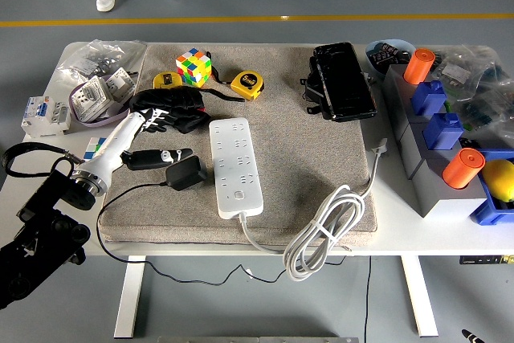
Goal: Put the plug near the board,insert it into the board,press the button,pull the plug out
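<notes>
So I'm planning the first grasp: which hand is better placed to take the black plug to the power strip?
Left. The left arm is at the table's near-left corner, close to the black plug lying just left of the power strip. No right arm shows.

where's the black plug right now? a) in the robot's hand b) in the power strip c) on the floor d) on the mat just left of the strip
d: the plug lies on the mat beside the left edge of the strip, not inserted and not held.
</notes>
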